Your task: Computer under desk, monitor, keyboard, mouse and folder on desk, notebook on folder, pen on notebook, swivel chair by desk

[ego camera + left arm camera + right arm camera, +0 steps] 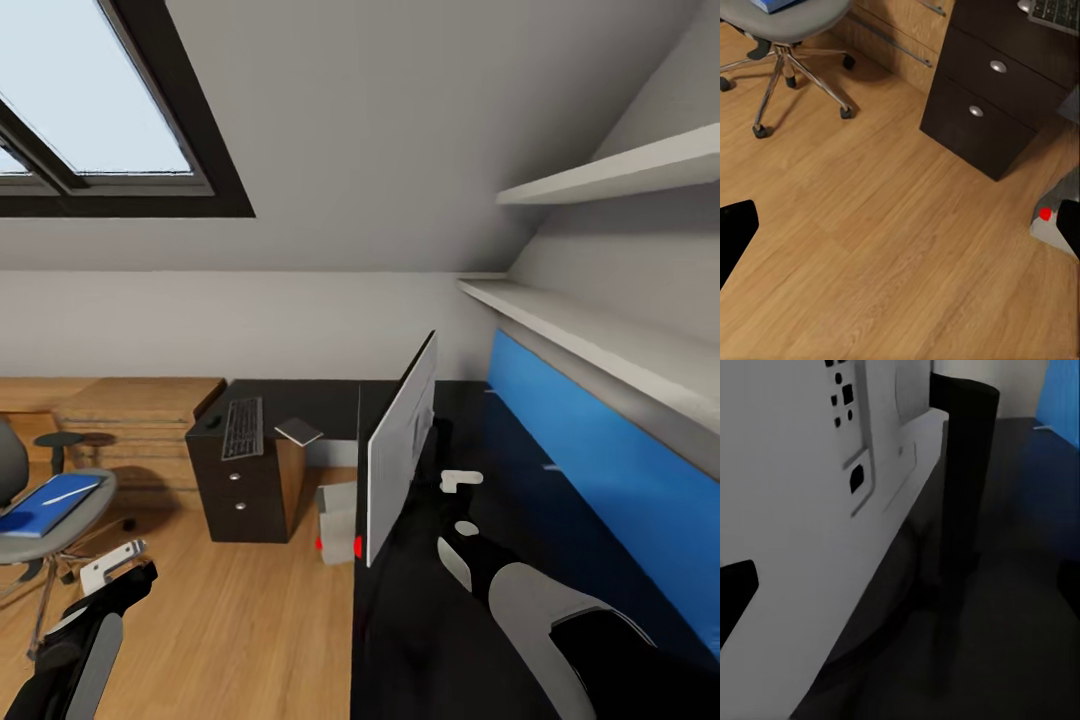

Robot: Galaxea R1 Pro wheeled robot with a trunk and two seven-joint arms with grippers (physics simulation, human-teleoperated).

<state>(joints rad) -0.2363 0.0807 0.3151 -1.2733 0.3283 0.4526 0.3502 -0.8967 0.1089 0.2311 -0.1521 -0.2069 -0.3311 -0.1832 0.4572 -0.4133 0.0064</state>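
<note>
The monitor (400, 455) stands edge-on on the black desk (420, 640), and its grey back with ports (810, 510) and black stand (960, 487) are close in the right wrist view. My right gripper (462, 502) hangs open just behind the monitor, holding nothing. The keyboard (243, 427), a small dark mouse (213, 421) and a notebook (298, 431) lie on the drawer end of the desk. The computer (335, 520) sits on the floor beside the drawers. The swivel chair (40, 530) carries the blue folder (45, 505) and the pen (70, 492). My left gripper (118, 568) is open above the floor near the chair.
Black drawers with silver knobs (982, 97) stand beside the computer (1054, 221). The chair's chrome base (795, 75) spreads over the wooden floor (885, 247). A light wooden cabinet (140, 420) lines the back wall. A blue panel (600, 470) and white shelves (600, 350) run along the desk's right.
</note>
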